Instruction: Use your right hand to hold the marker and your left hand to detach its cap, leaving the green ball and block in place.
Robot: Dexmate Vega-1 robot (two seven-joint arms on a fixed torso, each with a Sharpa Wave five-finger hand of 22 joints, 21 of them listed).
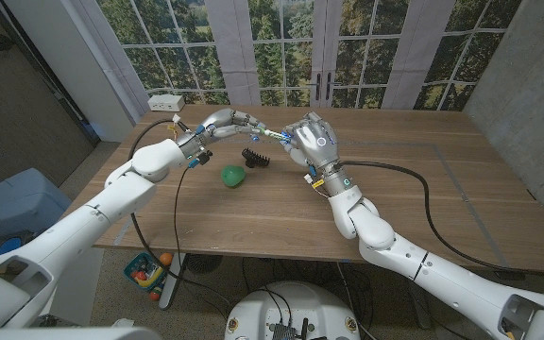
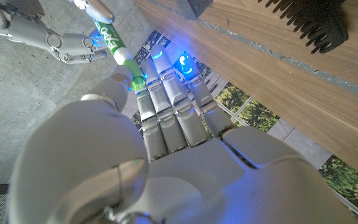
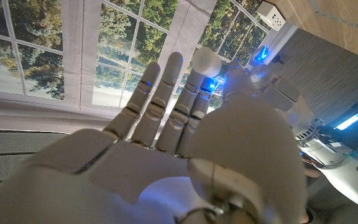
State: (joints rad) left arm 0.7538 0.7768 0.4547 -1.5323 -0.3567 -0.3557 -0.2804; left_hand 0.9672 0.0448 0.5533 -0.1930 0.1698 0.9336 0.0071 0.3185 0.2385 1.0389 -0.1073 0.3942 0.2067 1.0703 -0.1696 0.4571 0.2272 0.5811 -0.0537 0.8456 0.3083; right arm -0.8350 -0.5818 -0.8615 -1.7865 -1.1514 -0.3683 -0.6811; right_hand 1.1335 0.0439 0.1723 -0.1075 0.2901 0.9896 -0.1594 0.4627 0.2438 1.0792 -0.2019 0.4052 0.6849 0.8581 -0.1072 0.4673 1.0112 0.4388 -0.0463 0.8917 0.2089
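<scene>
Both hands are raised above the far middle of the table (image 1: 423, 189), facing each other with the marker (image 1: 270, 136) spanning the small gap between them. In the left wrist view the marker (image 2: 114, 43) is a white barrel with green print and a green end; the left hand (image 2: 166, 143) has that green end caught between its thumb and the fingertips (image 2: 160, 68) of its straight, close-set fingers, while the right hand's fingers (image 2: 67, 46) pinch the barrel further along. In the head view the left hand (image 1: 229, 123) reaches in from the left with fingers extended toward the marker, and the right hand (image 1: 314, 140) shows its rounded back, fingers curled in toward the marker's other end. The right wrist view shows the right hand (image 3: 185, 155) from behind, its fingers (image 3: 163, 99) pointing up side by side against a window; only the marker's white end shows there, so that view cannot confirm the grip. Whether the cap has separated from the barrel cannot be told. On the table below the hands lies a green ball (image 1: 232, 176), and just beyond it, nearer the hands, a black comb-like block (image 1: 256, 156) with teeth, also seen in the left wrist view (image 2: 309, 22). The two lie near each other but apart.
</scene>
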